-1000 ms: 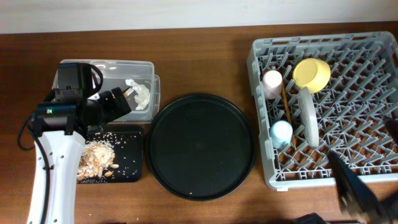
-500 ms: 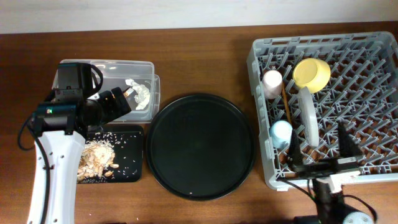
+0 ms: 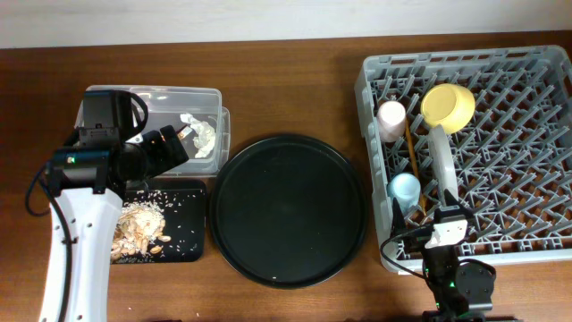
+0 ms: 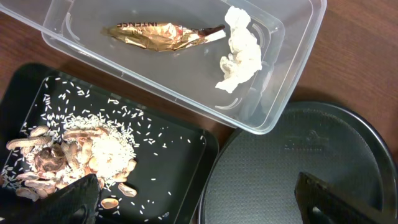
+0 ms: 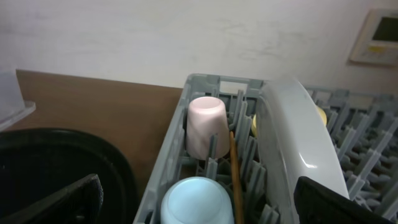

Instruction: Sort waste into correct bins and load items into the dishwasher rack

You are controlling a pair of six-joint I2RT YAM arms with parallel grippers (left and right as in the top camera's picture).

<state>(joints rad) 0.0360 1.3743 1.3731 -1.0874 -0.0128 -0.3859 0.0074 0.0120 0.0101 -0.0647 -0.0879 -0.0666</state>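
I am reading a single word through my left wrist camera: "INTENSE", in dark capitals on the shiny gold-brown wrapper [image 4: 155, 36] lying in the clear plastic tub [image 4: 186, 78]. Any letters beside it are running into the creases, and I am not making them out. The round black tray [image 4: 280, 180] is showing a small embossed mark near its rim, too faint to read. My right wrist camera is catching a wall panel [image 5: 380, 34] whose markings are too blurred to read.
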